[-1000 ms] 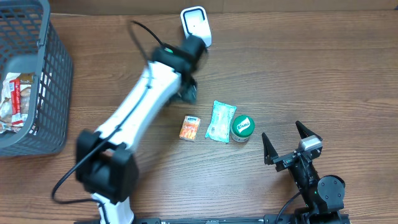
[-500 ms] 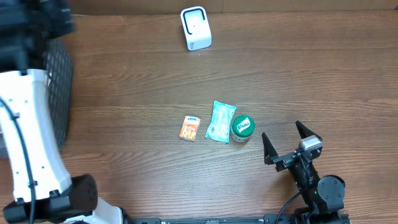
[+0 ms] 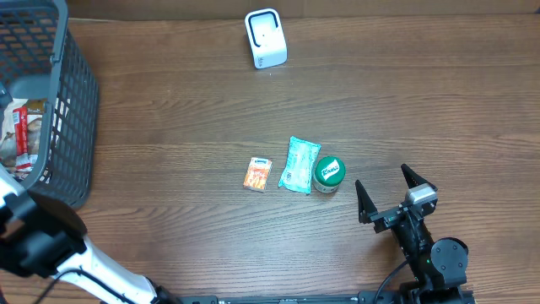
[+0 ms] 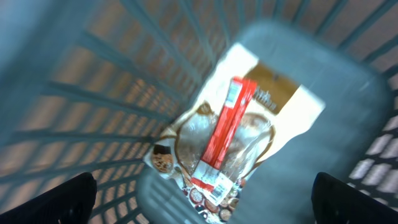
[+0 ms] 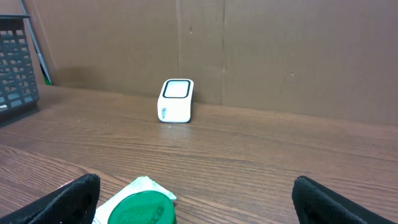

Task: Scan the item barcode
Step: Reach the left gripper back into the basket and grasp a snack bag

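1. Overhead: right pincer (image 3: pixel 380 176) gapes empty. Jar (image 3: pixel 328 172), pouch (image 3: pixel 299 165) and box (image 3: pixel 258 173) sit just ahead, unscanned, with the scanner (image 3: pixel 265 38) far beyond.
2. Left wrist: left pincer (image 4: pixel 203 186) released, snack (image 4: pixel 217 143) lying below it in the basket (image 4: pixel 93 93), likely scanned. A second ago this arm was at the scanner.
3. Right wrist: jar just ahead, nothing held.

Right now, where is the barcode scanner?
In the overhead view the scanner stands at the far edge of the table, near the middle, straight beyond the orange packet; the basket is far off to its left.
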Robot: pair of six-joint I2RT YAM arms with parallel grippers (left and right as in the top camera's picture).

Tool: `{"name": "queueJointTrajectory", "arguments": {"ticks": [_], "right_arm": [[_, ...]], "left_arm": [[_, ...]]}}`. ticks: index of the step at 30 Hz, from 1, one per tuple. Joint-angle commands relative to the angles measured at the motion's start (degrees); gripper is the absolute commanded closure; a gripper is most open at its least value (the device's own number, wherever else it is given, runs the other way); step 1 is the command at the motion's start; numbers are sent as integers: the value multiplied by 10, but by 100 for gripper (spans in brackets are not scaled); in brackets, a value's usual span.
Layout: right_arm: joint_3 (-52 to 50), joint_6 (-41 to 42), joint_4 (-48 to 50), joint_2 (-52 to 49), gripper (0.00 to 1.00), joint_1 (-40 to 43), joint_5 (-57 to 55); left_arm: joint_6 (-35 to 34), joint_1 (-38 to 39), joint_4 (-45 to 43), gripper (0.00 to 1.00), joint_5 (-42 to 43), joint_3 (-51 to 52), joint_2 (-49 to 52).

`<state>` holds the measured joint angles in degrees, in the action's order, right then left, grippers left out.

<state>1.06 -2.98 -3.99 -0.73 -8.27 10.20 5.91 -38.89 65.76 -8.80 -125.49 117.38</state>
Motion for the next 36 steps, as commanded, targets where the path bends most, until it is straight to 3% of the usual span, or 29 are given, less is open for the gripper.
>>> {"name": "queueJointTrajectory", "arguments": {"ticks": [1,5,11,29,36], "right_arm": [[-6,2,2,5,0,3,-2],[-6,2,2,5,0,3,-2],[-6,2,2,5,0,3,-2],[-6,2,2,5,0,3,-2],[-6,2,2,5,0,3,-2]], "left_arm": [[81,-14,-1,1,66,7,63],[148,-16,-1,1,105,7,121],[176,-13,2,0,118,7,183],[157,-12,5,1,103,8,266],[146,-12,14,43,104,7,261]]}}
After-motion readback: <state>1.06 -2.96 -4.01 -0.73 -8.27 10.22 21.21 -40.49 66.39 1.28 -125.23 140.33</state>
